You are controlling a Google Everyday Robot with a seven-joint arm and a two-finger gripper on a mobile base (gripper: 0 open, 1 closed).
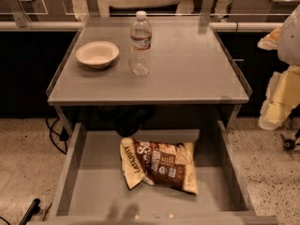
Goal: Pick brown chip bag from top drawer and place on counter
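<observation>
The brown chip bag [159, 165] lies flat in the open top drawer [93, 182], near the middle, slightly toward the back. It is dark brown with pale yellow edges and white lettering. The drawer is pulled out below the counter [187, 69], a grey metal tabletop. My gripper [276, 102] shows as pale yellow and white parts at the right edge of the camera view. It is beside the counter's right rim, above the floor, well apart from the bag and higher than the drawer.
A beige bowl [97, 54] and a clear water bottle [140, 43] stand on the counter's middle left part. A pale rail-edged ledge [28, 26] with a dark front runs behind. Cables [55, 135] lie on the floor at the left, and a black handle [29, 211] at the bottom left.
</observation>
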